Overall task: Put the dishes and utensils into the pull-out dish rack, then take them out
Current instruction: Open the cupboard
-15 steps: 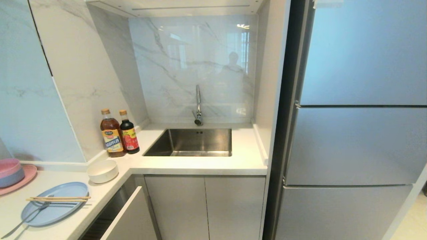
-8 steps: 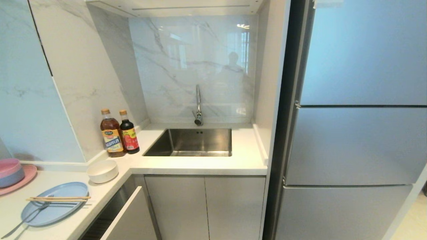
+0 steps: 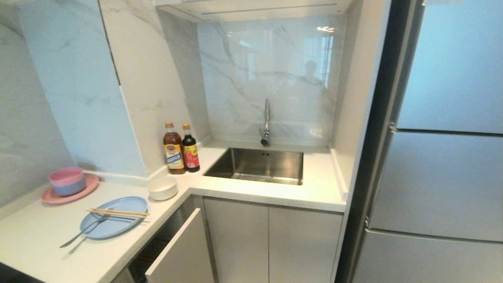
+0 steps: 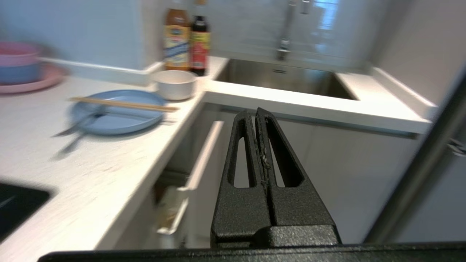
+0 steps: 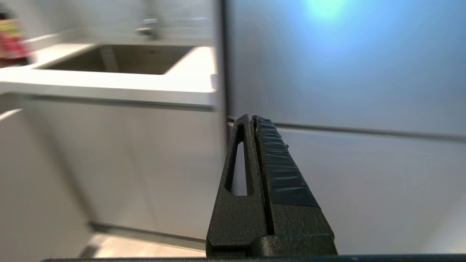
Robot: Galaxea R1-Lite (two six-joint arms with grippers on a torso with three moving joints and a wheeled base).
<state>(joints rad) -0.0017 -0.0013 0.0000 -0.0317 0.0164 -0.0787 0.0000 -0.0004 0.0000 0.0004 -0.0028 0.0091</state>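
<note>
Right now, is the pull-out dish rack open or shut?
Partly open: the pull-out dish rack's front panel stands out from the cabinet face, with a dark gap behind it under the countertop.

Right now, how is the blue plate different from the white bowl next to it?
The blue plate is wide, flat and shallow; the white bowl is smaller and deeper. The blue plate has chopsticks and a fork lying across it; nothing shows resting on the white bowl. The bowl sits nearer the bottles. Both are round and sit on the white counter.
</note>
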